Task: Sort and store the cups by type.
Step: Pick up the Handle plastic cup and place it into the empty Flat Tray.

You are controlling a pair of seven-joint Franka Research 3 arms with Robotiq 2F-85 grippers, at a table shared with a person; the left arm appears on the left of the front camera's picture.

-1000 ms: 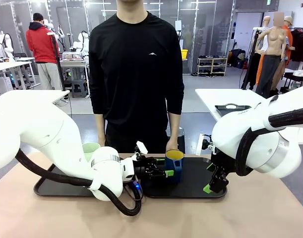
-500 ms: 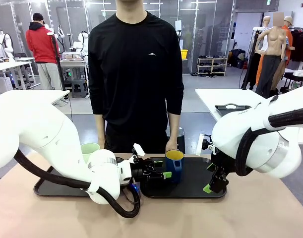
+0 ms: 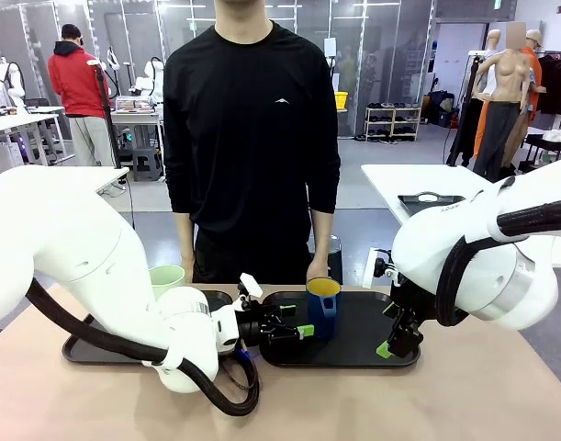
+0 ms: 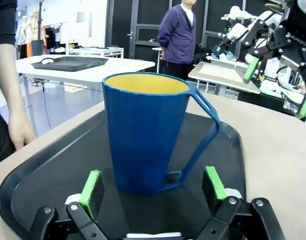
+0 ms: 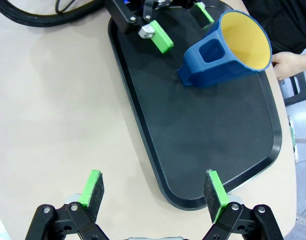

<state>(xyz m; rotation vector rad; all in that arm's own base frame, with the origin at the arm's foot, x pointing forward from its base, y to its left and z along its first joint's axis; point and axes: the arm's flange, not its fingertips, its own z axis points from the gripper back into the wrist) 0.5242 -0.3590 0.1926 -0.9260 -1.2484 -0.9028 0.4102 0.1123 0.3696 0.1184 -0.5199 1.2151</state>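
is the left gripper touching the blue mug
Apart. The left wrist view shows the left gripper open, its green pads short of the blue mug, with bare tray between.

Two white rounded arms carry thick black cables; the black grippers have green pads. The person [image 3: 252,138] wears a black long-sleeved shirt.

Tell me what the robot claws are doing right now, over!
Left claw open, facing blue mug upright on right tray. Right claw open, empty. Green cup behind left arm. Nothing blocking.
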